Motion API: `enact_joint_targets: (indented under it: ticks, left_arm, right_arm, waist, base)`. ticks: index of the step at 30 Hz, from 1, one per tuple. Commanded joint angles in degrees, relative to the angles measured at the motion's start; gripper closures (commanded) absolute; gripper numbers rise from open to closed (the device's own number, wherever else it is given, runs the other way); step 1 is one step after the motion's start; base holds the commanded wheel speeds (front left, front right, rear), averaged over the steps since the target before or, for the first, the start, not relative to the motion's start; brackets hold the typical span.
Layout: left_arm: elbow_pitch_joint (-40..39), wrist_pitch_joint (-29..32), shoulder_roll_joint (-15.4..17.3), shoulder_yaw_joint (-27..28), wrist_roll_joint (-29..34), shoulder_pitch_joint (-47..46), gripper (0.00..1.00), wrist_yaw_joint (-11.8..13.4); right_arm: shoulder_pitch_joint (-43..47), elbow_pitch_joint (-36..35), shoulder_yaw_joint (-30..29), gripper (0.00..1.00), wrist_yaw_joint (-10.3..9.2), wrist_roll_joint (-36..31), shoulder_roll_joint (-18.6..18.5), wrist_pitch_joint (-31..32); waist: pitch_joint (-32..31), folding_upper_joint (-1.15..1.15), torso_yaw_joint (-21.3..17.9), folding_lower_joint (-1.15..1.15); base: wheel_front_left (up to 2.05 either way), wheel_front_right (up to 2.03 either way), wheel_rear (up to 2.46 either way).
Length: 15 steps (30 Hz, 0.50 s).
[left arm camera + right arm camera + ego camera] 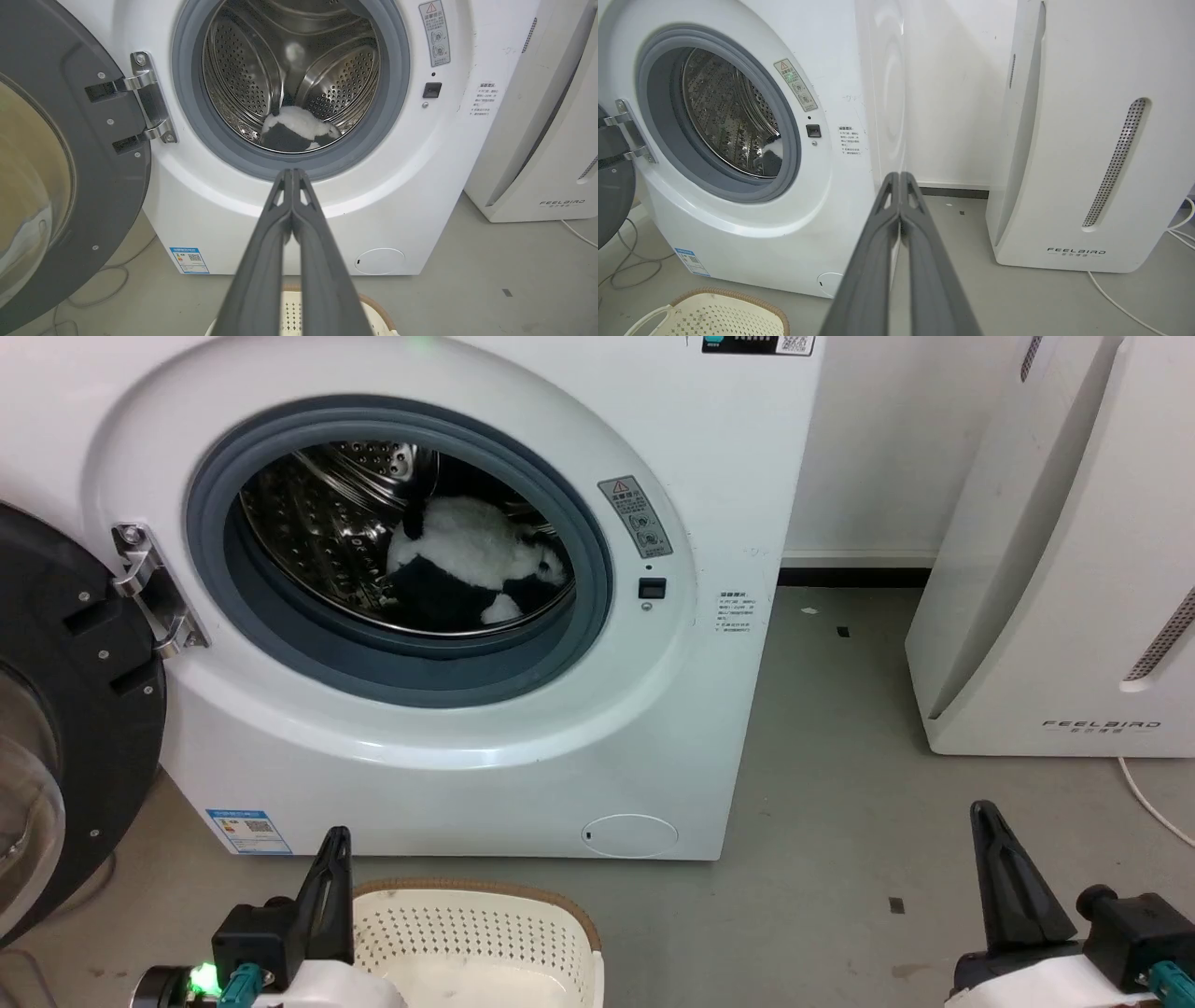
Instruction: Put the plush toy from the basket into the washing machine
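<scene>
- the plush toy (pixel 471 569) lies inside the washing machine (pixel 728 476), on the floor of the steel drum (pixel 243 70), ahead of and above the tips of the left gripper (pixel 292 173).
- judging by that, the main job looks done: the toy is out of the basket (pixel 467 924) and past the grey rubber ring (pixel 420 672), touching neither gripper.
- the left fingers (pixel 261 261) are pressed together, holding nothing; the right gripper (pixel 900 175) is likewise closed and empty, aimed at the washer's right front edge.
- the basket sits on the floor just under the left fingers; the part of its inside that shows is bare.
- the drum holds the toy alone, as far as i can tell.
- the round black door (pixel 70 163) hangs open to the left of the left fingers; shutting it may be all that is left, though the task does not ask it.
</scene>
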Motion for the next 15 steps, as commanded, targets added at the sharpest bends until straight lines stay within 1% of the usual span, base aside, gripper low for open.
enact_joint_targets:
  ticks: [1,15]
  left_arm:
    - [-0.53,0.35,-0.27,0.02,0.48,-1.02,1.00,0.11]
    - [-1.30,1.98,-0.43,-0.21,0.89,-1.41,1.00,0.22]
  right_arm:
    - [-0.96,0.30,0.15,1.00,0.02,-0.19,-0.01,0.41]
    - [-1.69,0.61,0.58,1.00,0.02,-1.20,-0.01,2.05]
  waist:
    - [0.02,0.00,-0.02,0.00]
    - [0.27,0.00,-0.25,0.00]
  base:
    - [0.00,0.00,0.00]
    - [0.00,0.00,0.00]
